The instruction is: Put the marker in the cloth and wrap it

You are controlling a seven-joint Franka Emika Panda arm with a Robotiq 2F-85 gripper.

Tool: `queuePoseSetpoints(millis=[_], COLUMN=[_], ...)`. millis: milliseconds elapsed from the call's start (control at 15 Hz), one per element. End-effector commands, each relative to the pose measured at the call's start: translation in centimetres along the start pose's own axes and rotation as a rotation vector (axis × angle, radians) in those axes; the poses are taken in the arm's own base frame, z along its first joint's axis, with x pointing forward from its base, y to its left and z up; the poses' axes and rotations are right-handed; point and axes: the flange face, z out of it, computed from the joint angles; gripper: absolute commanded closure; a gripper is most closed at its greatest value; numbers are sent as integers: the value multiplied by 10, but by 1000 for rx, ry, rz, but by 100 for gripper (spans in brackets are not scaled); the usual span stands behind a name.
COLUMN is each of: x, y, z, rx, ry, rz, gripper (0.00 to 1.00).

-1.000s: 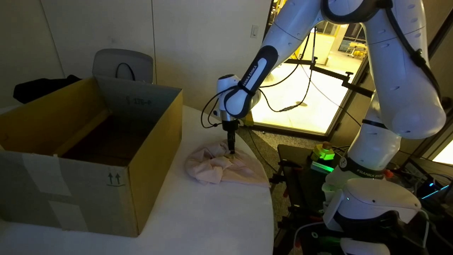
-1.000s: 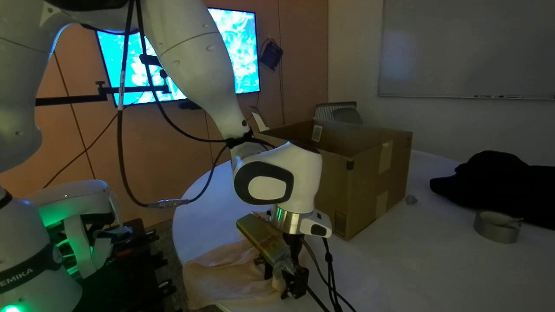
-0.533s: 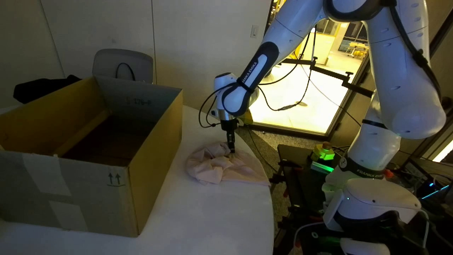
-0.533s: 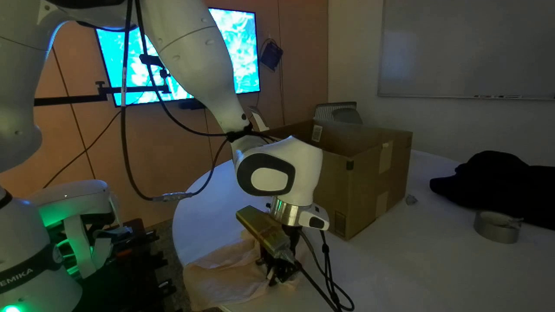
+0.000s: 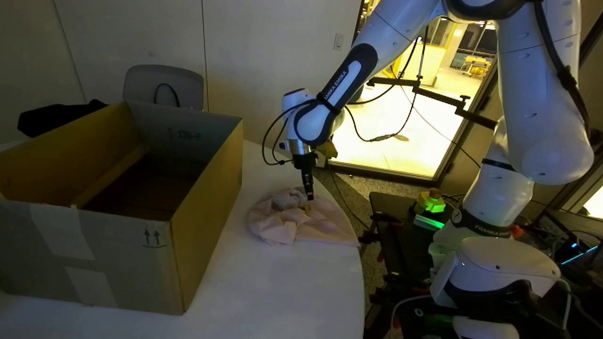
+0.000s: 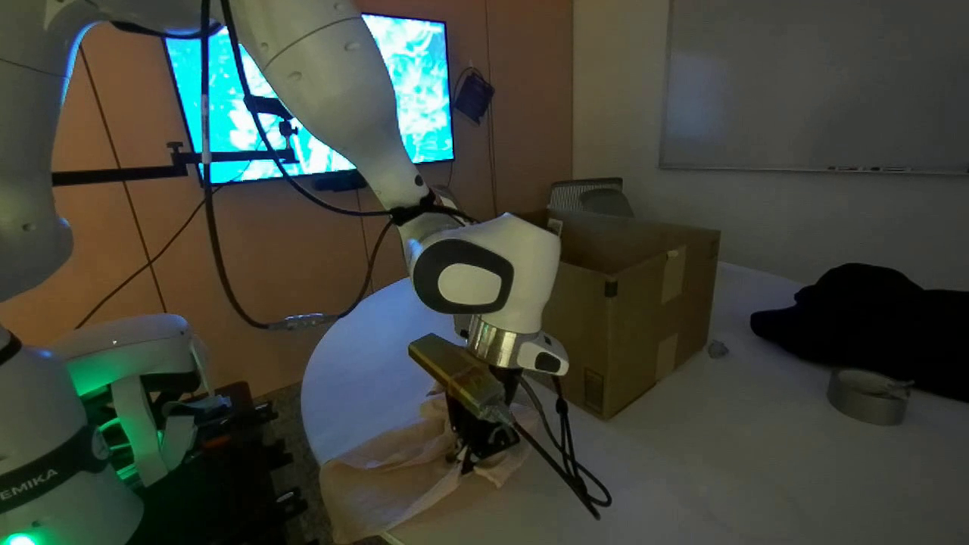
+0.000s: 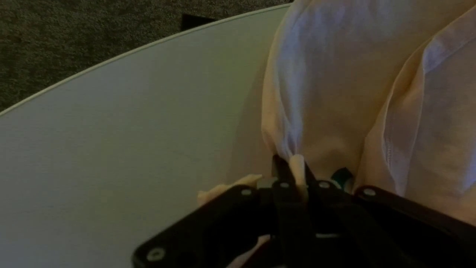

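The pale pink cloth [image 5: 282, 226] lies bunched near the rounded table edge, and its loose flap [image 6: 378, 484] spreads to one side. My gripper [image 7: 292, 163] is shut on the cloth, with a narrow fold pinched between the fingertips in the wrist view. In an exterior view the gripper [image 5: 309, 195] points down at the far part of the cloth. A small dark green piece [image 7: 341, 176], apparently an end of the marker, shows on the cloth beside the right finger. The rest of the marker is hidden behind the gripper or in folds.
A large open cardboard box [image 5: 207, 221] stands on the white table [image 5: 282, 292] beside the cloth. A roll of grey tape [image 6: 867, 397] and a black garment [image 6: 863, 325] lie farther off. Cables [image 6: 560, 454] hang from the wrist.
The jaws have closed on a fold of the cloth. The gripper and arm have risen a little, and the cloth by the fingers appears slightly lifted.
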Motion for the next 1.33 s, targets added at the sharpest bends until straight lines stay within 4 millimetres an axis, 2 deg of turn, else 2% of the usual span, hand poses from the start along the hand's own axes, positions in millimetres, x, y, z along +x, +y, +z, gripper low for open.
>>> queuePoseSetpoints(millis=[0,267,400,533,733,1000,1133,1200,1267], x=[-12,-11,-3,7,25,35,35,35,34], y=[-20,-59,-95,-132,-187,-241,-257,-263,-268], z=[-39,-67,-70,-64,-38,-10,4,9,12], rx=[-20,-49,-54,-59,-73,-79,-85,-86,-83], ry=[57,104,104,81,39,4,-14,-23,-30], rz=[-67,-179,-235,-273,-277,-238,-226,-227,-226], gripper=[98,98,98,98,98,97,81,65,64])
